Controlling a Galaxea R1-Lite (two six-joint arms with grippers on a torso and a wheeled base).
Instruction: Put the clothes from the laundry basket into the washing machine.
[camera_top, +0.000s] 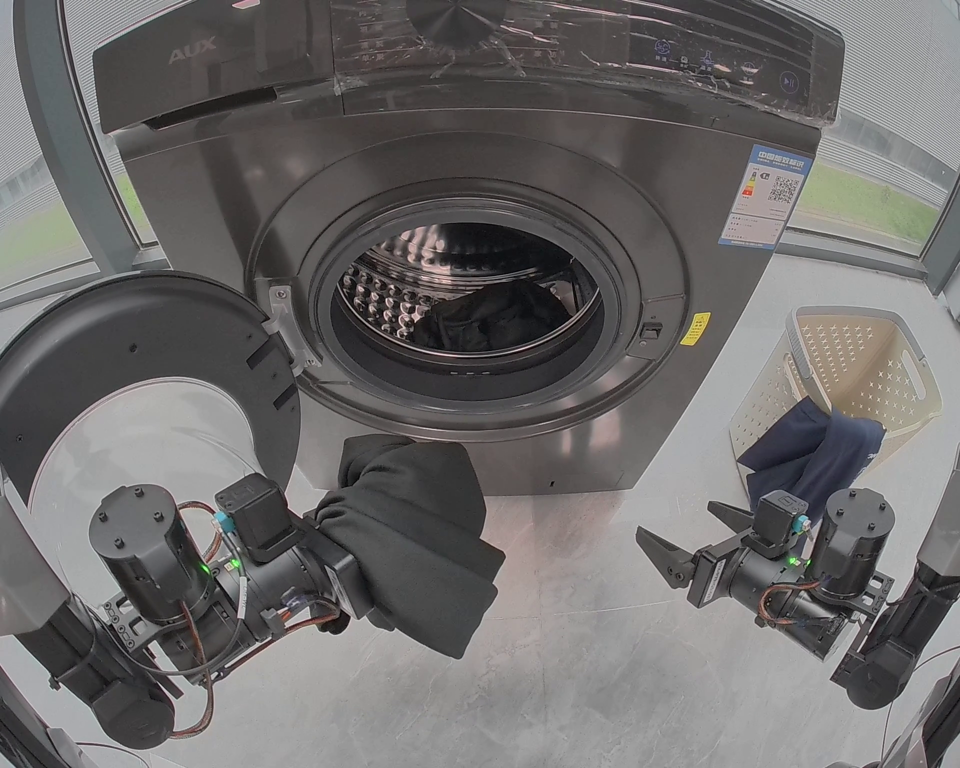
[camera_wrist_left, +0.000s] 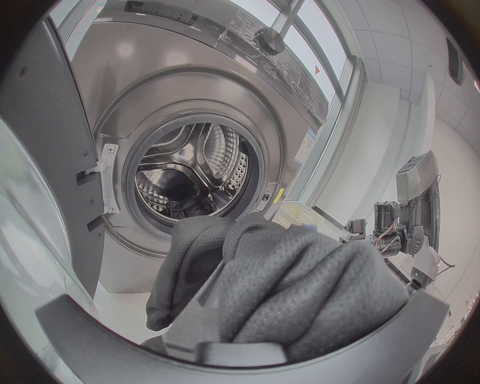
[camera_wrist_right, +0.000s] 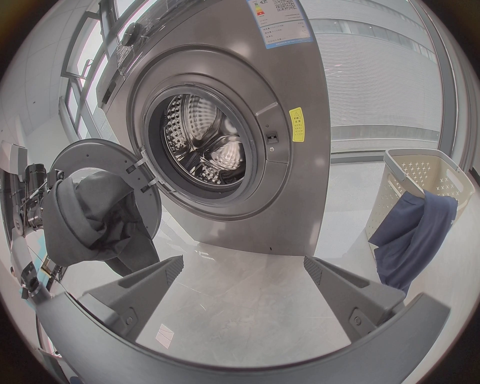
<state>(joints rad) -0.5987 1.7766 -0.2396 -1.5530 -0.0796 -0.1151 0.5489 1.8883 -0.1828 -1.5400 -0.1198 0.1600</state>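
Two hands hang low over the grey floor (camera_top: 580, 640) in front of the washing machine (camera_top: 200, 190), whose round door (camera_top: 130, 340) stands swung open on the robot's left. The left hand (camera_top: 345, 580) is closed on a dark grey garment (camera_top: 420, 540), which drapes over it and hangs just below the drum opening (camera_top: 470, 270), outside the machine. A dark piece of clothing (camera_top: 495, 315) already lies inside the drum. The right hand (camera_top: 678, 520) is spread wide and holds nothing. On the floor to the machine's right, a cream laundry basket (camera_top: 860, 360) stands upright, with a navy garment (camera_top: 815, 455) spilling over its rim.
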